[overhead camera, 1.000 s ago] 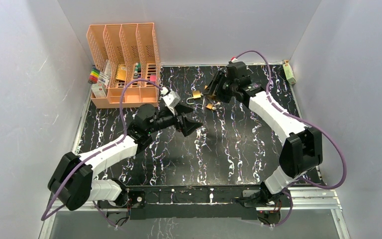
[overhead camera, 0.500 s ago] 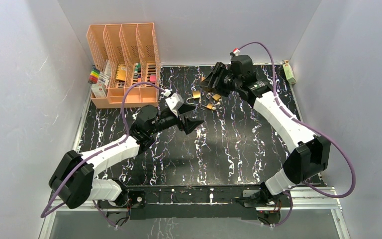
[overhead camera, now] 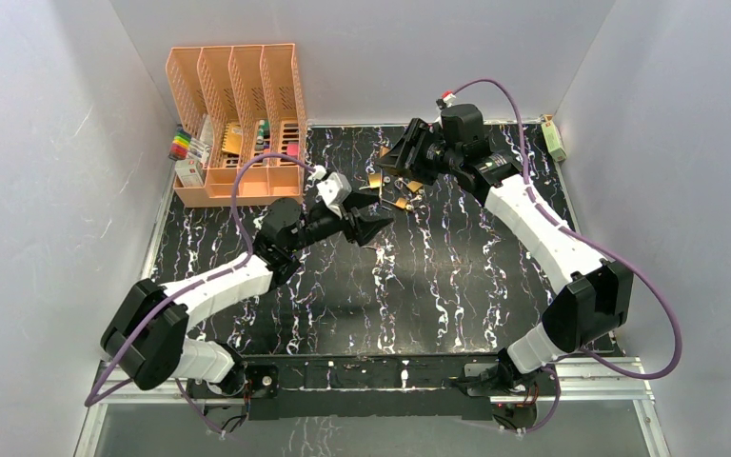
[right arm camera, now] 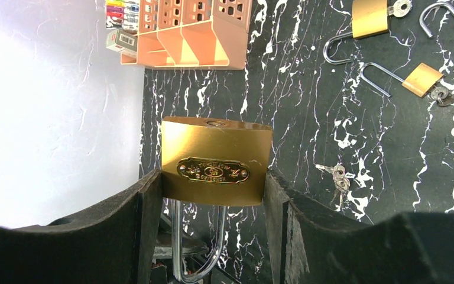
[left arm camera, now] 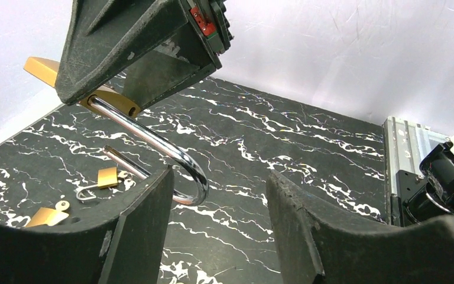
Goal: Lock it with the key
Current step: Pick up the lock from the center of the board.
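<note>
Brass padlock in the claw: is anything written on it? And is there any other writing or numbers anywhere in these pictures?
Oval badge on the brass padlock: raised lettering, too small and blurred to read.
Small boxes beside the orange organizer: coloured labels, too small to read.
No other text shows; nothing can be quoted.

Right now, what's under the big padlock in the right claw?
Below the padlock, its shackle slopes down toward the left claw, above the marbled table. The brass body covers whatever lies straight beneath.
</note>
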Controlling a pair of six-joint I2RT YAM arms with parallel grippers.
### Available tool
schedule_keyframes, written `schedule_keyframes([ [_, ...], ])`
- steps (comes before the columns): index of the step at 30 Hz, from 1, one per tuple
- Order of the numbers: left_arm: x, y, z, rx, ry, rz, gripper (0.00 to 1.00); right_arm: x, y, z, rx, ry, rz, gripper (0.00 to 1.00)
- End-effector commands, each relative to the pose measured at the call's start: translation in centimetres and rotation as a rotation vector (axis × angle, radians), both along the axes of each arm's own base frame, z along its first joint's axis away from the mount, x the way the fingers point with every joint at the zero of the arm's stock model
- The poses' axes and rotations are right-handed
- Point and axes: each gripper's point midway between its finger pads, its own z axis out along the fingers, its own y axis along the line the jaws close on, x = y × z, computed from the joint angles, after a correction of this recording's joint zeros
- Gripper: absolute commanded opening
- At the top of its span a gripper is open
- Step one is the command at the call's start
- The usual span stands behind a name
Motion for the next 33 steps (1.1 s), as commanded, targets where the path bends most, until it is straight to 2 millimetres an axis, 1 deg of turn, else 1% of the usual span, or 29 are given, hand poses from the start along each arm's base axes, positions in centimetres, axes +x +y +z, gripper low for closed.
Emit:
schedule_keyframes([
  [1, 0.1, -0.5, 3.6, -0.066, -0.090, -0.019, 0.55, -0.7, 0.4, 7.8, 0.122, -0.188, 0.026, 0.00],
  [2, 0.1, -0.6, 3.7, -0.066, -0.090, -0.021, 0.53, -0.7, 0.4, 7.8, 0.123, -0.186, 0.029, 0.00],
  [4, 0.2, -0.8, 3.9, -0.068, -0.093, -0.031, 0.42, -0.8, 0.4, 7.8, 0.124, -0.187, 0.032, 0.00],
  [5, 0.2, -1.0, 4.0, -0.069, -0.092, -0.038, 0.30, -0.8, 0.5, 7.9, 0.126, -0.188, 0.035, 0.00],
  [6, 0.3, -1.1, 3.9, -0.067, -0.086, -0.043, 0.09, -0.9, 0.5, 8.0, 0.127, -0.190, 0.036, 0.00],
  [7, 0.3, -1.3, 3.8, -0.067, -0.076, -0.048, 0.00, -0.9, 0.4, 8.1, 0.128, -0.193, 0.035, 0.00],
  [10, -0.3, -1.9, 3.3, -0.055, -0.042, -0.104, 0.00, -1.0, 0.3, 8.6, 0.130, -0.207, 0.036, 0.00],
  [13, -1.1, -2.2, 3.7, -0.064, -0.019, -0.151, 0.00, -1.1, 0.1, 9.4, 0.124, -0.235, 0.034, 0.00],
  [18, -1.8, -1.4, 6.1, -0.108, -0.043, -0.153, 0.00, -1.3, -0.8, 10.0, 0.108, -0.286, 0.009, 0.00],
  [22, -2.4, -0.6, 8.4, -0.153, -0.047, -0.185, 0.00, -2.1, -0.7, 11.1, 0.156, -0.366, 0.038, 0.00],
  [25, -3.1, 0.4, 10.4, -0.188, -0.052, -0.221, 0.00, -2.4, -0.8, 11.3, 0.167, -0.424, 0.057, 0.12],
  [27, -3.4, 1.2, 11.6, -0.206, -0.053, -0.240, 0.00, -2.7, -0.7, 11.5, 0.157, -0.463, 0.094, 0.28],
  [29, -3.8, 2.0, 12.5, -0.212, -0.056, -0.263, 0.00, -3.3, -0.6, 11.9, 0.147, -0.530, 0.147, 0.51],
  [30, -3.9, 2.5, 12.9, -0.213, -0.057, -0.274, 0.00, -3.3, -0.8, 12.1, 0.133, -0.560, 0.151, 0.63],
  [31, -4.2, 2.8, 13.3, -0.211, -0.057, -0.289, 0.00, -3.3, -1.3, 12.2, 0.116, -0.587, 0.145, 0.78],
  [32, -4.2, 3.3, 13.7, -0.211, -0.060, -0.297, 0.00, -3.2, -1.8, 12.5, 0.095, -0.623, 0.137, 0.89],
  [33, -4.6, 3.7, 14.0, -0.204, -0.065, -0.315, 0.00, -3.1, -2.5, 12.6, 0.077, -0.648, 0.125, 0.97],
])
